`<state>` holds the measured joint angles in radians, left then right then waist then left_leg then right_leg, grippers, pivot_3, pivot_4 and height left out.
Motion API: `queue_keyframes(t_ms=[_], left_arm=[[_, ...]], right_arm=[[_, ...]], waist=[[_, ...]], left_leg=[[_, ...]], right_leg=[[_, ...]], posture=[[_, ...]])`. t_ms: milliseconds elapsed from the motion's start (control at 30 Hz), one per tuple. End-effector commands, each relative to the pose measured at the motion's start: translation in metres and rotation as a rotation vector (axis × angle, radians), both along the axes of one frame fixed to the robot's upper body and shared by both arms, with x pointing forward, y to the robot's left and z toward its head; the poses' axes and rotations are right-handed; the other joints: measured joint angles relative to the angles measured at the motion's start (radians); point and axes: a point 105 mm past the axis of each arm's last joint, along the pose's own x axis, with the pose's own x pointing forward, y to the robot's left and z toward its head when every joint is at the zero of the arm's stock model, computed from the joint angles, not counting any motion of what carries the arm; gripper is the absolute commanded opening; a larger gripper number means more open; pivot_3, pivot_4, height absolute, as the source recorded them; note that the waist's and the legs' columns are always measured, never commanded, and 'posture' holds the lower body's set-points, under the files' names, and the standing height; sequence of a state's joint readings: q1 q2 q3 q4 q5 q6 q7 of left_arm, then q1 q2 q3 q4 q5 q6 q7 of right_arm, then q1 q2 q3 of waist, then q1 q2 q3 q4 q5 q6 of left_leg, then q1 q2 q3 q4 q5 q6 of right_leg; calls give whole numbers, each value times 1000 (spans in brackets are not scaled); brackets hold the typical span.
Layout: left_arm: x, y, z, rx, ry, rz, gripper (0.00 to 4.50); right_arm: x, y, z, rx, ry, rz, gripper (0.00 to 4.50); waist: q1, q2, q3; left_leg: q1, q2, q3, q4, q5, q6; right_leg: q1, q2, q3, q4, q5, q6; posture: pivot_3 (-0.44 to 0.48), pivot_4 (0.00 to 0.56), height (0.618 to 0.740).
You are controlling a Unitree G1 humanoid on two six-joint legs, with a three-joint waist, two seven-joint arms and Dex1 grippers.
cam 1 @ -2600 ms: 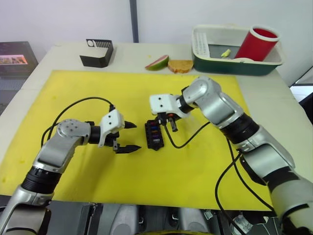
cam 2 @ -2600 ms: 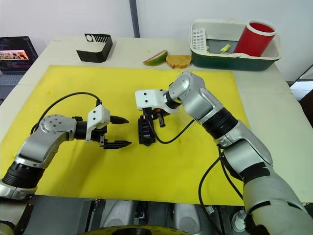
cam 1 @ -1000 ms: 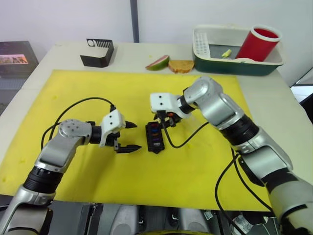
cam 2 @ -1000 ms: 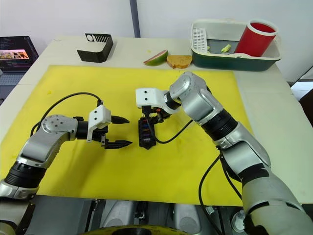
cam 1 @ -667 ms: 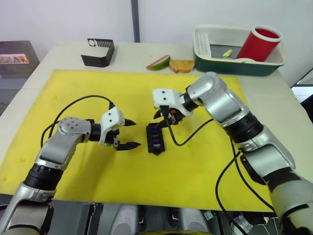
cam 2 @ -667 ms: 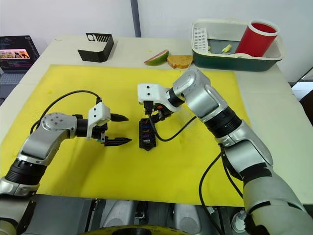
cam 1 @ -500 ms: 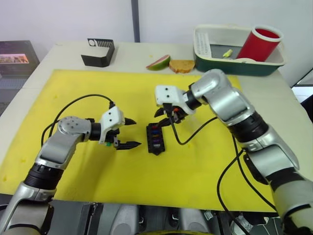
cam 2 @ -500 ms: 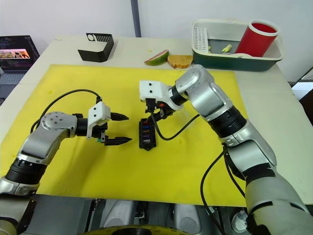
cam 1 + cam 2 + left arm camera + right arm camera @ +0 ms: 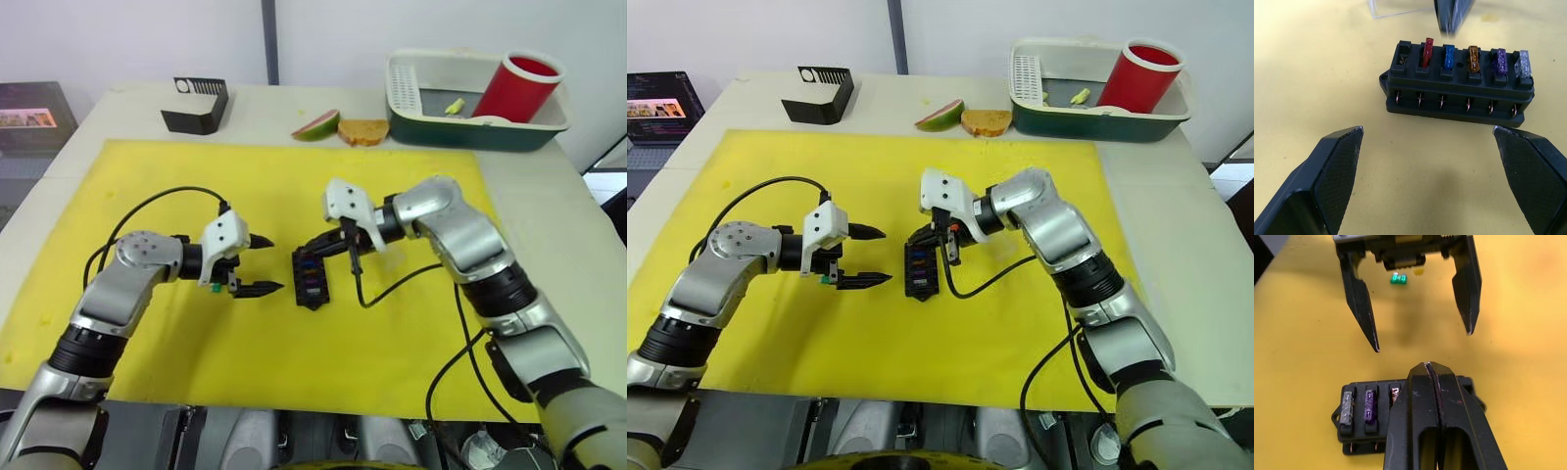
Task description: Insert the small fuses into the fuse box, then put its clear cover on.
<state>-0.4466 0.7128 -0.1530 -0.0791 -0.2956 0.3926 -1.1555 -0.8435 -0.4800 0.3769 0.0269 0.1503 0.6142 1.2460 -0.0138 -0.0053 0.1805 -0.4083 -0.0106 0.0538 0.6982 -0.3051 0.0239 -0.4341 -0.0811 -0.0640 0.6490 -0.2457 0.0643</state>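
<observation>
The black fuse box (image 9: 312, 277) lies mid-mat on the yellow mat (image 9: 392, 372). In the left wrist view its slots hold red (image 9: 1427, 51), blue (image 9: 1449, 56), amber (image 9: 1473, 58), purple (image 9: 1501, 61) and clear (image 9: 1523, 63) small fuses, and the end slot beside the red one is empty. A green fuse (image 9: 1399, 278) lies on the mat under my left gripper. My left gripper (image 9: 275, 264) is open, just left of the box. My right gripper (image 9: 306, 252) is shut and hovers over the box's far end. The clear cover (image 9: 1396, 10) lies just beyond the box.
A black slotted holder (image 9: 196, 105) stands at the back left. A mango slice (image 9: 315, 124) and a piece of bread (image 9: 362, 131) lie behind the mat. A green-and-white basin (image 9: 460, 129) with a red cup (image 9: 519, 86) is at the back right.
My right arm has swung outward and risen a little, so its gripper now points sideways at the box's far end instead of down at it. The left gripper has held still.
</observation>
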Motion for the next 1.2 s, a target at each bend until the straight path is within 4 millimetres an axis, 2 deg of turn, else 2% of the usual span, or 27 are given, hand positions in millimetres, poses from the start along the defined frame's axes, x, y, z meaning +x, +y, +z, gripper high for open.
queue_keyframes(t_ms=[33, 367, 867, 1067, 1200], left_arm=[[2, -2, 12, -18, -34, -11, 4500], [2, -3, 12, -20, -36, -9, 4500], [1, -5, 10, -11, -38, -16, 4500], [1, -6, 10, -13, -40, -19, 4500], [1, -7, 11, -18, -40, -21, 4500]], right_arm=[[2, -2, 5, 8, -37, -3, 13], [6, -6, -6, -13, -11, -20, 13], [13, -21, -46, -191, 40, -76, 13], [18, -22, -46, -229, 57, -115, 13], [14, -17, -36, -178, 57, -85, 13]], waist=[[0, 0, 0], [1, 0, 0], [2, 0, 0], [3, 0, 0], [3, -1, 0]], left_leg=[[0, 0, 0, 0, 0, 0], [0, 0, 0, 0, -1, 1], [2, 0, 0, 0, -1, 2], [3, 0, 0, 1, -1, 2], [3, 0, 0, 1, -1, 3]], right_leg=[[0, 0, 0, 0, 0, 0], [0, 1, 0, 0, 0, 0], [2, 1, 0, 0, 0, 0], [4, 1, 0, 0, 0, 0], [4, 1, 0, 0, 0, 0]], posture=[[0, 150, 740], [0, 150, 740], [0, 150, 740], [0, 150, 740], [0, 150, 740]])
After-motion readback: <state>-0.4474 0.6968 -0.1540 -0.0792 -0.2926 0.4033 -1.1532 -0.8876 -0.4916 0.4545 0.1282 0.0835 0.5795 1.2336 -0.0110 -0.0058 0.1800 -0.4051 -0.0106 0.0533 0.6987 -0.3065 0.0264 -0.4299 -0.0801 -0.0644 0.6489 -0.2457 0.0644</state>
